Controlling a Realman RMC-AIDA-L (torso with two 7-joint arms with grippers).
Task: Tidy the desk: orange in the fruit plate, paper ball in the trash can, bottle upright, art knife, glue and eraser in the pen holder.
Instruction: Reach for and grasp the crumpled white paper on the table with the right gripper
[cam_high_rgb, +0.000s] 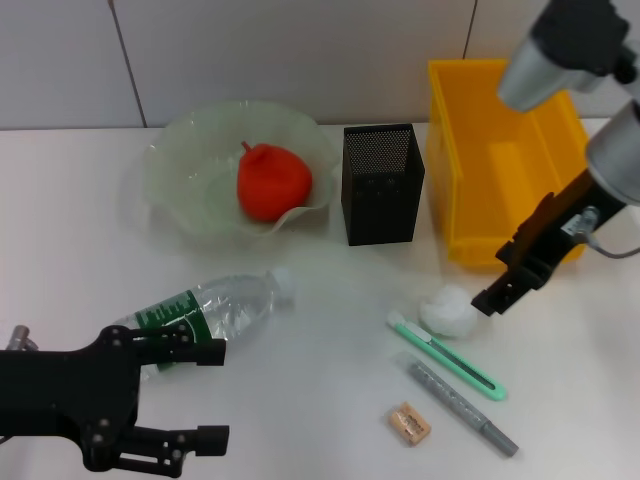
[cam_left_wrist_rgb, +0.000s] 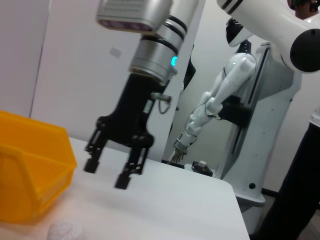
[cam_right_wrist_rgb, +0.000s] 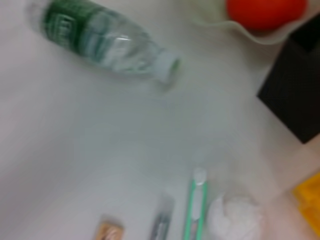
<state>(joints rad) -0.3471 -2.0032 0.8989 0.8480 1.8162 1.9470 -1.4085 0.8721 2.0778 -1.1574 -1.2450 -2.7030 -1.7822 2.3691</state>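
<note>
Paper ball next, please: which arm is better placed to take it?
Right: the right tool hangs open just beside the paper ball, while the left tool sits across the desk by the bottle.

Pale panelled wall (cam_high_rgb: 250, 50) behind; second white robot (cam_left_wrist_rgb: 215, 100) stands beyond table edge.

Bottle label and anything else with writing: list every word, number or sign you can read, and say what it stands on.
No text can be read anywhere in these pictures.
bottle: the dark green label carries white marks, too small and blurred to read.
eraser: faint marks on its face, too small to tell.
art knife, glue, pen holder, trash can: no print shows.
</note>
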